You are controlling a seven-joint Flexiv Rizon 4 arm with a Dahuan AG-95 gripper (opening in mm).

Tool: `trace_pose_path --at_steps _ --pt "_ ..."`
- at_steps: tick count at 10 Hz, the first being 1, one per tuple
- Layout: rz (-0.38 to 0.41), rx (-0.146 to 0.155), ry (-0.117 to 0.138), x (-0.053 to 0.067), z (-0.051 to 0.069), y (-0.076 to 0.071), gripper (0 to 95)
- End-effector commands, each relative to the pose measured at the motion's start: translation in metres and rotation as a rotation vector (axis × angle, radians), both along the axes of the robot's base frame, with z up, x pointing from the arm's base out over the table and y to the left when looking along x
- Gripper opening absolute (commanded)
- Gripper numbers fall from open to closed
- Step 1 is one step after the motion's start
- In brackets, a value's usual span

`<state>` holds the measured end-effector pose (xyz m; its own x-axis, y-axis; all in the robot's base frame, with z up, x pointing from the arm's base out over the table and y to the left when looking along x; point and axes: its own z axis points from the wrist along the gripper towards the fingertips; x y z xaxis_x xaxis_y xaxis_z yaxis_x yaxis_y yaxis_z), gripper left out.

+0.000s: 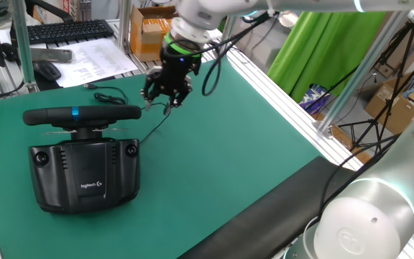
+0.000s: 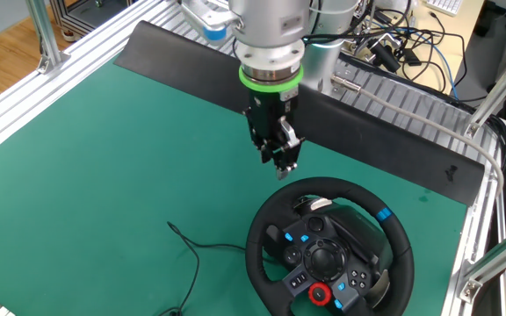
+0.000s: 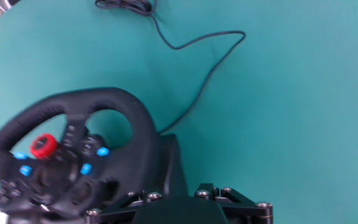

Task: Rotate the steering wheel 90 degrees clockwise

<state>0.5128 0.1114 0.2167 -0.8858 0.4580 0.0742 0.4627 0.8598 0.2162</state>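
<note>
The gripper [image 1: 166, 97] hangs just beside the steering wheel [image 1: 82, 116], fingers empty.

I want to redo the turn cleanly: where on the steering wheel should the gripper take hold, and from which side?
Probably the steering wheel rim by the blue stripe, coming from above. The rim there is a bare, thin round band clear of spokes and buttons, fit to be straddled. The gripper hangs just off that upper edge, holding nothing.

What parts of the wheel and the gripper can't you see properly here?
- Steering wheel in the hand view: blurred, lower part cut off by the frame edge.
- Wheel's buttons in one fixed view: hidden, the rim shows edge-on.
- Gripper in the hand view: fingertips out of frame.
</note>
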Motion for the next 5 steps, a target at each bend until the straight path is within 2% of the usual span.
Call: trace_pose_path --at_steps 1,2,3,5 --pt "-0.010 0.012 0.000 0.0090 0.0057 -0.0016 38.0" --pt "-0.026 0.026 0.003 0.0104 0.0067 -0.0014 38.0" --pt "-0.072 0.054 0.005 0.0116 0.0070 -0.0009 38.0" --pt "-0.109 0.061 0.007 0.0118 0.0063 -0.0003 38.0"
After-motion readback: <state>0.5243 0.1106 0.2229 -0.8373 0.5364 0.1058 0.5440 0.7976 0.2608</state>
